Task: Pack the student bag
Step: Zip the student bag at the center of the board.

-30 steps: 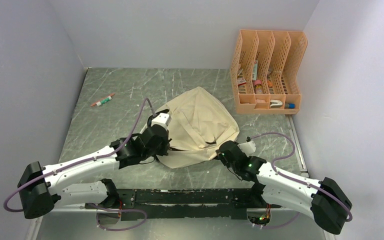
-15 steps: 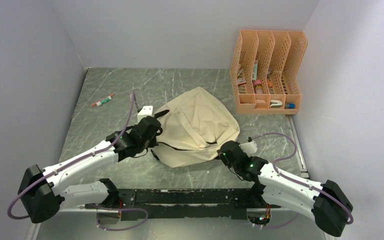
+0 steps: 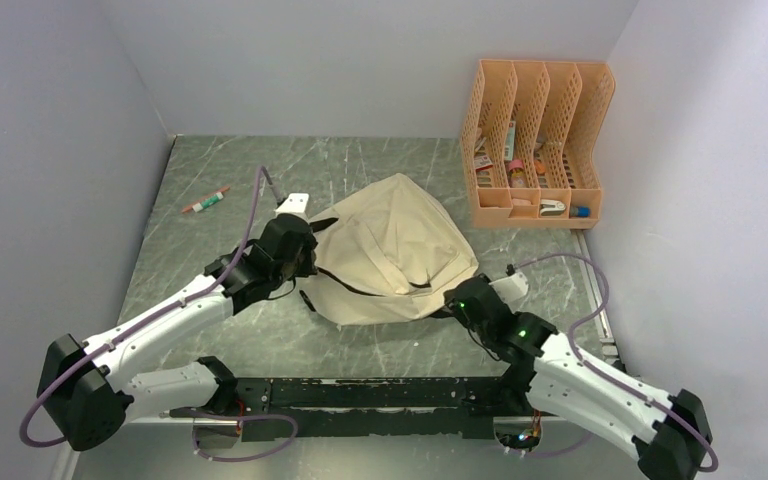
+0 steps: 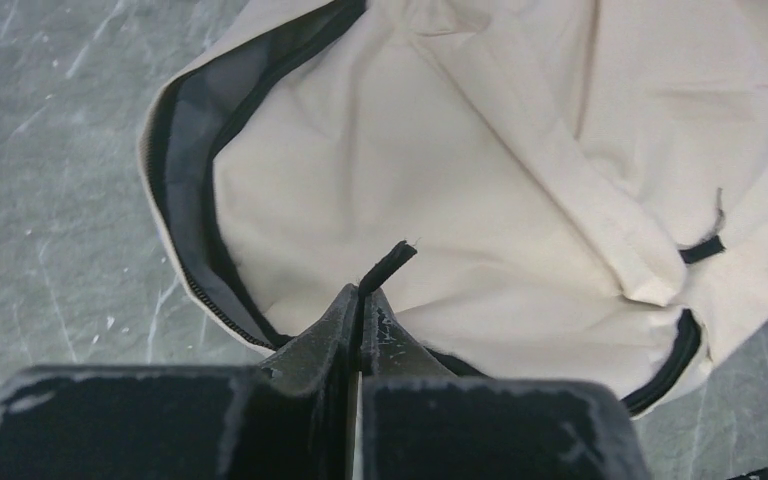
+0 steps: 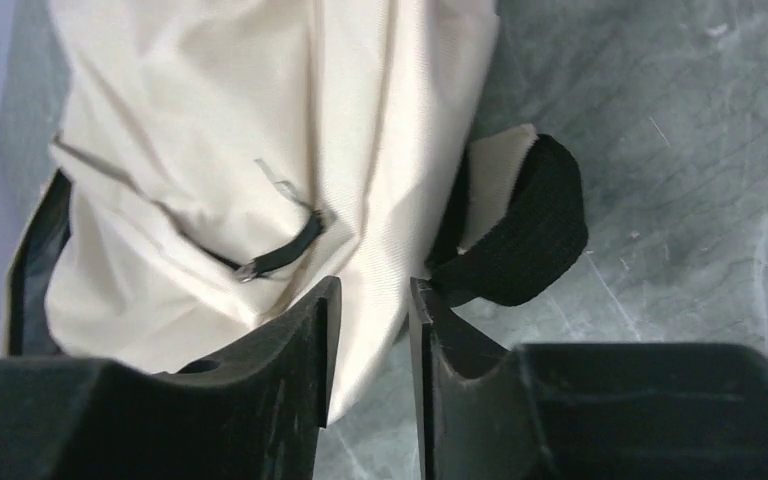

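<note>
The student bag (image 3: pixel 400 250) is a soft cream backpack lying flat in the middle of the table. My left gripper (image 3: pixel 308 258) is at the bag's left edge, shut on a thin black zipper pull (image 4: pixel 388 264) that sticks out above the fingertips. Beside it the black zipper gapes and shows the dark grey lining (image 4: pixel 185 150). My right gripper (image 3: pixel 454 300) is at the bag's near right corner. Its jaws stand apart in the right wrist view (image 5: pixel 372 290), with cream fabric (image 5: pixel 260 150) showing behind the gap and a black strap (image 5: pixel 525 240) just to the right.
An orange perforated file organizer (image 3: pixel 535 140) holding small items stands at the back right against the wall. A red and green pen (image 3: pixel 206 201) lies at the far left. Grey walls close in the table on three sides.
My left gripper has drawn the zipper pull away from the arms' bases and to the left, along the bag's left edge. The right gripper's jaws have parted and the right arm has shifted slightly right.
</note>
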Robot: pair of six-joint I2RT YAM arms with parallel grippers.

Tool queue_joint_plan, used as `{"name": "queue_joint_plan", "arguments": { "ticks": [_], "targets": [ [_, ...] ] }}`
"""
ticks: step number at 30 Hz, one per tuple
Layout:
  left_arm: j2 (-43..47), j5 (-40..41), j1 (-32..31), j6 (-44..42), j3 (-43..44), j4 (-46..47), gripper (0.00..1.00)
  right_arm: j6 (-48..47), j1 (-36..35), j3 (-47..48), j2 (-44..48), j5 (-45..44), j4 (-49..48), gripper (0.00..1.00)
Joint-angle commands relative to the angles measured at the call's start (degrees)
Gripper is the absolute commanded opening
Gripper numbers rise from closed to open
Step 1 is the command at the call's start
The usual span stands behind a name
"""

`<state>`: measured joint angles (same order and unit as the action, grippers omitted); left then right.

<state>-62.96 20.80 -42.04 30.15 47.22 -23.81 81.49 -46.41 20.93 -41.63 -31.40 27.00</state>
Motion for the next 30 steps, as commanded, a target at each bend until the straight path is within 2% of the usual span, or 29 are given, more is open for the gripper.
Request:
{"name": "queue_joint_plan", "arguments": {
  "ticks": [1, 5, 8, 10, 16, 20, 24, 30],
  "targets": [
    [0.70, -4.77, 0.80, -4.35, 0.39, 7.46, 0.05, -8.44, 0.27, 5.32, 5.28, -2.65, 6.08, 0.36],
    [1.51, -5.72, 0.74, -4.40, -0.23, 8.29, 0.05, -19.20, 0.27, 7.44, 9.97, -0.92, 2.32, 0.38],
    [2.02, -5.53, 0.74, -4.11, -0.47, 7.99, 0.05, -31.85, 0.27, 5.97, 12.56, 4.32, -9.63, 0.41],
    [2.43, -4.87, 0.74, -3.78, -0.62, 7.46, 0.05, -39.32, 0.34, 5.54, 11.14, 7.64, -17.86, 0.42],
    [3.11, -1.80, 0.80, -2.14, -0.85, 5.30, 0.05, -59.15, 0.27, 12.18, -6.41, 26.04, -31.68, 0.45],
    [3.33, -3.13, 0.75, -1.63, -1.49, 5.39, 0.05, -66.97, 0.27, 15.00, -17.81, 37.44, -42.59, 0.49],
    [3.59, -4.29, 0.78, -0.28, -2.45, 6.14, 0.05, -69.61, 0.15, 18.54, -27.68, 46.37, -51.72, 0.53],
    [4.10, -4.92, 0.73, 0.55, -3.09, 6.80, 0.05, -70.12, -2.24, 20.58, -37.32, 49.55, -60.22, 0.55]
  ]
}}
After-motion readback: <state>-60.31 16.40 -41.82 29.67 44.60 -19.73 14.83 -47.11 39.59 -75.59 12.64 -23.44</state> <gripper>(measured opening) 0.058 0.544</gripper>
